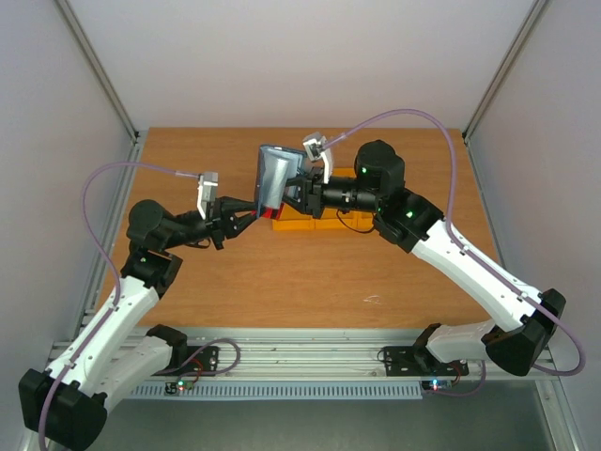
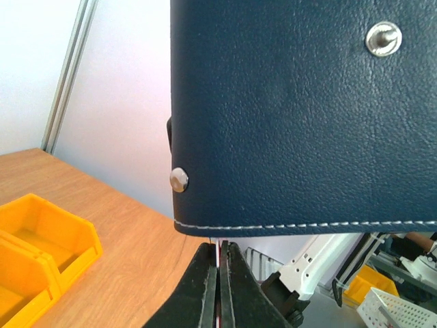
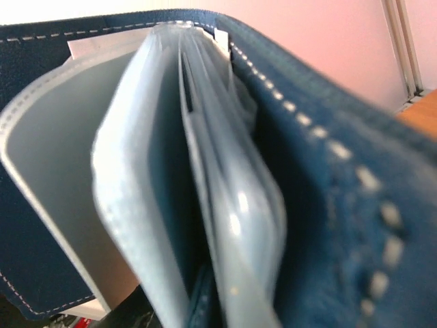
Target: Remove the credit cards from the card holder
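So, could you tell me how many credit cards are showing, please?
1: a red card pokes from the card holder, pinched in the left claw; others may be hidden inside.

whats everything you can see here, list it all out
holder: 1, navy, held up above the table
sleeves: several, clear, inside the open holder
red card: 1, red, poking out of the holder's lower edge
bins: at least two, orange, on the table below the holder
table: 1, brown wood, under everything
left gripper: 1, black, jaws shut on the red card's edge
right gripper: 1, black, jaws holding the holder's right side
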Controlling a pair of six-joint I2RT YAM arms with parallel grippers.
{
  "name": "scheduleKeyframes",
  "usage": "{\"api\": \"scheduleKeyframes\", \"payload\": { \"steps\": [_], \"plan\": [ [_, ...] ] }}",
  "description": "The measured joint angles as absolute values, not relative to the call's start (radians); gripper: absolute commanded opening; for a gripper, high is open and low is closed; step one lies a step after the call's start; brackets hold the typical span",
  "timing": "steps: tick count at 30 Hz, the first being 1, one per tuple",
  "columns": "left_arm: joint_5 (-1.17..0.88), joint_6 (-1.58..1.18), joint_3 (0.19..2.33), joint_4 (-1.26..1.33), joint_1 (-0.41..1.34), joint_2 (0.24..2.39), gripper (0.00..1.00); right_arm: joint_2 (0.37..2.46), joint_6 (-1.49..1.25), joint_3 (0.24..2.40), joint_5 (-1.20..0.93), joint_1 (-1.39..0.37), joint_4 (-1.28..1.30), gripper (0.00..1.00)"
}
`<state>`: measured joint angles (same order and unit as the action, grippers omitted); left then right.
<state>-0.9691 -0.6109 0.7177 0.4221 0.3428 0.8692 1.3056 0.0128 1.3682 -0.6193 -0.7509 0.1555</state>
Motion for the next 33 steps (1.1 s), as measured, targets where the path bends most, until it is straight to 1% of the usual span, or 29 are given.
{"api": "scheduleKeyframes", "payload": {
  "steps": [6, 11, 13, 16, 22, 29, 33],
  "plan": [
    [-0.979, -0.583, 0.704, 0.399, 0.345, 0.857, 0.0, 1.28, 0.019, 1.369, -0.581, -0.751, 0.191, 0.24],
    [-0.958, -0.612, 0.704, 0.4, 0.348, 0.855, 0.0, 1.273, 0.019, 1.37, -0.568, -0.751, 0.21, 0.24],
    [-0.955, -0.63, 0.704, 0.404, 0.348, 0.855, 0.0, 1.266, 0.018, 1.37, -0.557, -0.751, 0.222, 0.22],
    [-0.979, -0.627, 0.704, 0.406, 0.348, 0.855, 0.0, 1.248, 0.016, 1.366, -0.543, -0.75, 0.239, 0.15],
    [-0.985, -0.427, 0.704, 0.248, 0.353, 0.813, 0.0, 1.224, 0.018, 1.35, -0.543, -0.754, 0.298, 0.07],
    [-0.992, -0.28, 0.686, 0.166, 0.354, 0.806, 0.0, 1.224, 0.03, 1.34, -0.54, -0.755, 0.359, 0.03],
    [-0.995, -0.231, 0.683, 0.126, 0.354, 0.805, 0.0, 1.224, 0.036, 1.33, -0.535, -0.755, 0.37, 0.04]
  ]
}}
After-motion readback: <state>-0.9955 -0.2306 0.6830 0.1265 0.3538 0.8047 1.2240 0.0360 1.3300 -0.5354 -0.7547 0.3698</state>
